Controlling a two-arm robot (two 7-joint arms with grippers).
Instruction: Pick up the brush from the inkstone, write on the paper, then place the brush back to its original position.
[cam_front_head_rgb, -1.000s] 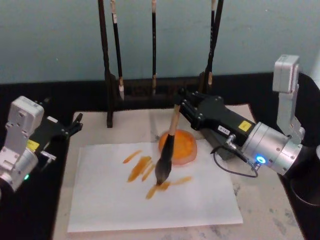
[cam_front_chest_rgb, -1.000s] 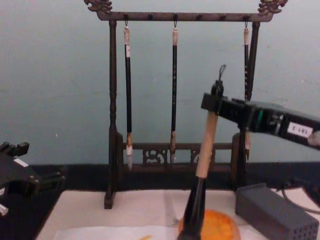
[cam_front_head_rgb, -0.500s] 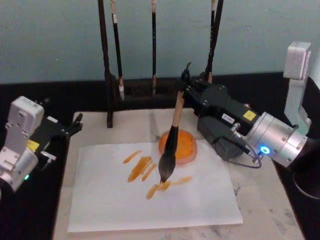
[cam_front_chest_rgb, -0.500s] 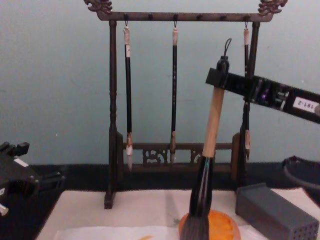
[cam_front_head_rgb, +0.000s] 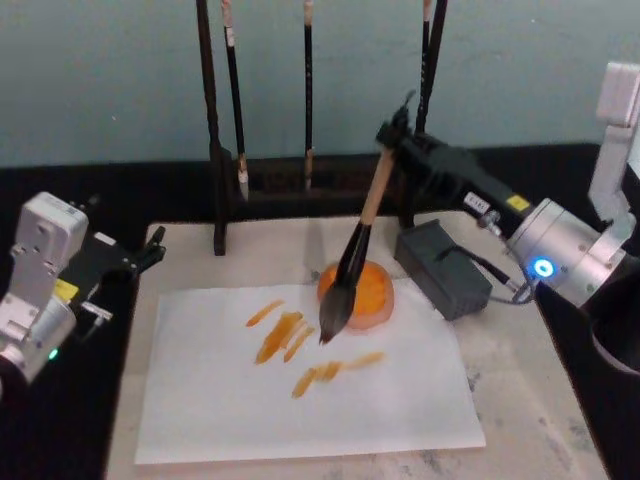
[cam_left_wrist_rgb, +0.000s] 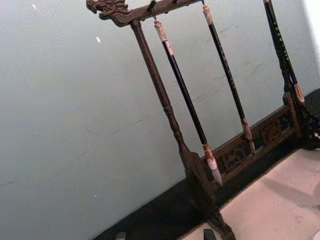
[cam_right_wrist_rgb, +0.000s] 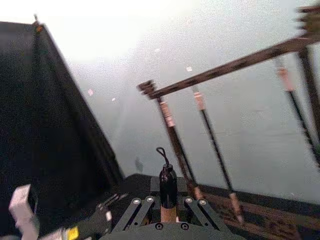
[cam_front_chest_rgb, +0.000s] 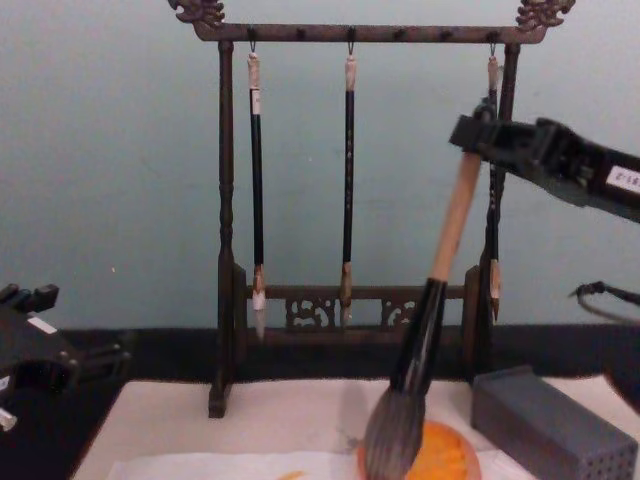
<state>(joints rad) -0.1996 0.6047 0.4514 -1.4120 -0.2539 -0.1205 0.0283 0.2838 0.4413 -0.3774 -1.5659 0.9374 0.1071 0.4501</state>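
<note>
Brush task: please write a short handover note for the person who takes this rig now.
Right gripper: jaws shut on the top of the brush. The brush is tilted, bristles by the inkstone edge, apparently off the paper.
Left gripper: open, parked left of the paper.
Done: orange strokes are on the paper.
Left: lay the brush back on the inkstone, then release.

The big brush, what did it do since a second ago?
The right gripper, shut on the brush, raised it off the paper and swung back to the right, so the bristles hang tilted by the inkstone. The left gripper stayed parked at the left; the orange strokes look the same.
</note>
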